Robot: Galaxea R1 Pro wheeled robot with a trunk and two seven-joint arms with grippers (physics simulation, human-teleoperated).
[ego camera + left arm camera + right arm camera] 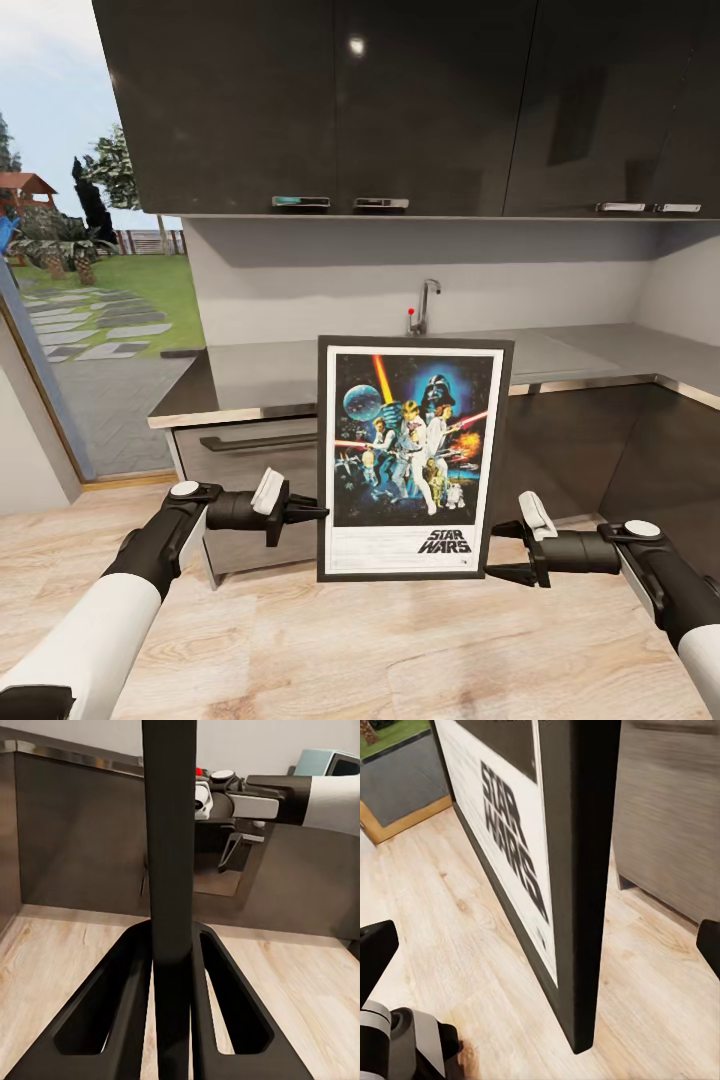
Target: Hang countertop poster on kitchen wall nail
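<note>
The poster [413, 458], a Star Wars print with a white border and a thin black frame, hangs upright in the air in front of the kitchen countertop [260, 372]. My left gripper [318, 512] is shut on the poster's left edge, low down. In the left wrist view the frame edge [171, 832] runs up between the two closed fingers [135, 975]. My right gripper [492, 550] stands open at the lower right edge of the frame. In the right wrist view the poster [510, 832] sits edge-on between the spread fingers [373, 949], apart from both.
Dark glossy wall cabinets [420, 100] hang above the counter, and a chrome tap [426, 303] stands at the back wall. Dark base cabinets [250, 450] are close ahead. A glass door to the garden [90, 300] is on the left. Light wood floor [350, 650] lies below.
</note>
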